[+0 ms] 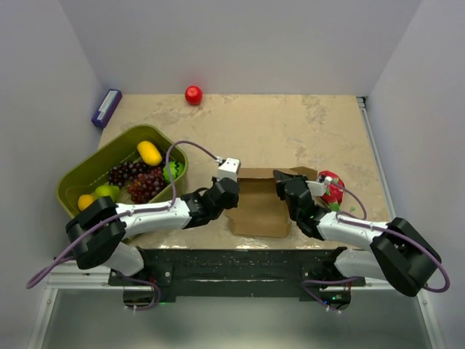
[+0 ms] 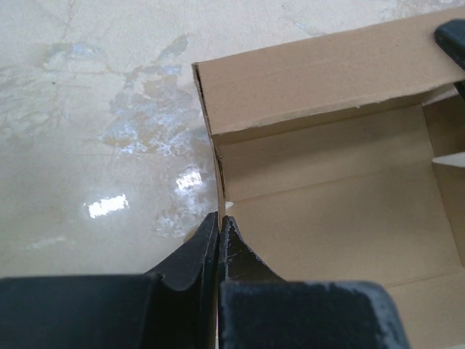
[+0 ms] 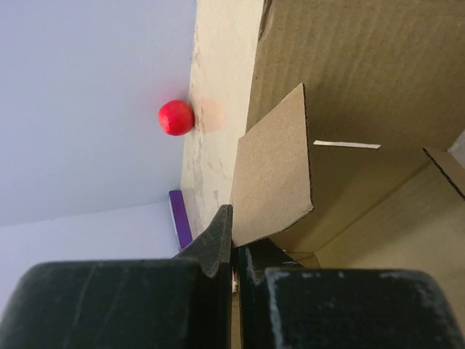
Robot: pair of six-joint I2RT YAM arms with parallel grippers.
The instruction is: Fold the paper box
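Currently the paper box (image 1: 258, 203) lies half-formed at six o'clock on the table (image 1: 290, 123). The left gripper (image 2: 220, 225) is clenched on its nine o'clock wall, and the right gripper (image 3: 236, 233) pinches what seems the three o'clock end flap. The step in hand is raising the sides; next, that flap needs tucking inward against a steadied wall.

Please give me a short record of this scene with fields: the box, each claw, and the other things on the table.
paper box: brown cardboard, partly folded, walls raised, top open
left claw: shut on the edge of the box's left wall
right claw: shut on a side flap of the box
basket: olive-green, left of the box, holds grapes and other fruit
red ball: far edge of the table, by the wall
purple object: far left corner
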